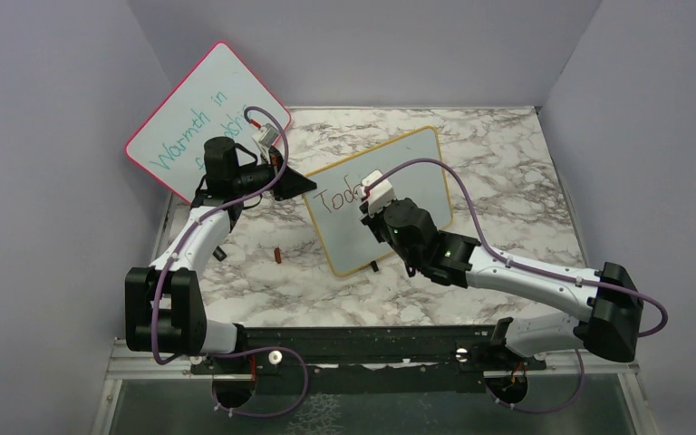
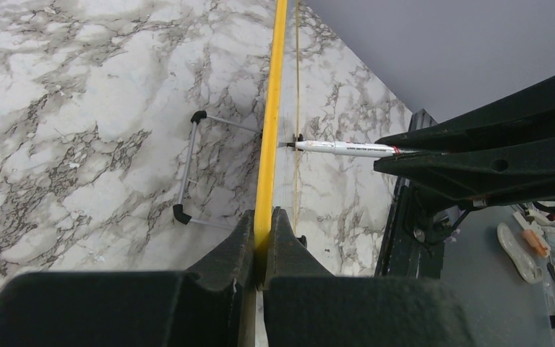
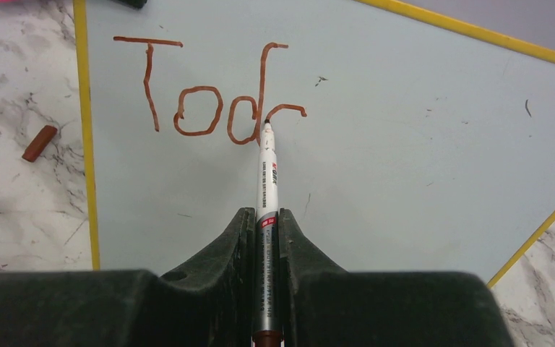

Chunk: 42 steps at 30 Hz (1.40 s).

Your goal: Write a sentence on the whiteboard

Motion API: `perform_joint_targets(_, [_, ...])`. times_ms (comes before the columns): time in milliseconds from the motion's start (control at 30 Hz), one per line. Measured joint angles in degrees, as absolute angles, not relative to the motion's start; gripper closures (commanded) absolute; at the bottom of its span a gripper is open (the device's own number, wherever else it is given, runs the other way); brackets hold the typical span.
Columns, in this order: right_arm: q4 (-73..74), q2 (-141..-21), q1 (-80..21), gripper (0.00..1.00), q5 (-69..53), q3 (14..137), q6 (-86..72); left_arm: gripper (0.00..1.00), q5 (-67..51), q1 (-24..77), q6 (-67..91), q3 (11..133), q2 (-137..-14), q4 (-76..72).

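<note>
Right claw (image 3: 265, 217) is clamped on the marker (image 3: 267, 173), tip touching the whiteboard (image 3: 419, 159), sentence (image 3: 202, 108) at "Tod" plus a half-made letter. Our left claw (image 2: 263, 220) pinches the yellow frame (image 2: 269, 108), we reckon to steady it, propped on the bench (image 1: 507, 154).

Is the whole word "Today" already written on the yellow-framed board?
No, only "Tod" and part of the next letter are on the whiteboard, with the marker tip at that stroke.

All three feeds I watch are bright, evenly lit from above; shadows on the grey-veined white marble tabletop (image 1: 507, 154) are faint. The black left gripper (image 2: 264, 214) and black right gripper (image 3: 264, 214) blur close to their lenses.
</note>
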State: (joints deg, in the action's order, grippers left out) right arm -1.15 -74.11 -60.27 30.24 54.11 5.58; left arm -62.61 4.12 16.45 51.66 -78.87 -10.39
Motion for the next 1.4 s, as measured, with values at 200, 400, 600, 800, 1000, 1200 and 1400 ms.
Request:
perform_joint_targets(200, [1.0,-73.7,-60.3,0.99,29.9,53.9,4.9,1.0,-62.6,4.1,16.4,51.7,-78.9,-10.4])
perform_joint_targets(400, [2.5,-73.3,-60.3,0.99,30.2,53.5,4.6,1.0,-62.6,4.1,16.4,51.7,-78.9,-10.4])
perform_joint_targets(600, [2.8,-73.3,-60.3,0.99,31.3,53.5,4.6,1.0,-62.6,4.1,16.4,51.7,-78.9,-10.4])
perform_joint_targets(800, [2.5,-73.3,-60.3,1.0,32.8,53.5,4.6,1.0,-62.6,4.1,16.4,51.7,-78.9,-10.4])
perform_joint_targets(1000, [1.0,-73.3,-60.1,1.0,33.5,53.3,5.2,1.0,-62.6,4.1,16.4,51.7,-78.9,-10.4])
perform_joint_targets(1200, [-1.5,-73.4,-59.6,0.99,33.8,53.3,6.2,1.0,-62.6,4.1,16.4,51.7,-78.9,-10.3])
perform_joint_targets(1400, [-3.2,-73.6,-59.5,1.0,33.8,53.3,7.2,1.0,-62.6,4.1,16.4,51.7,-78.9,-10.3])
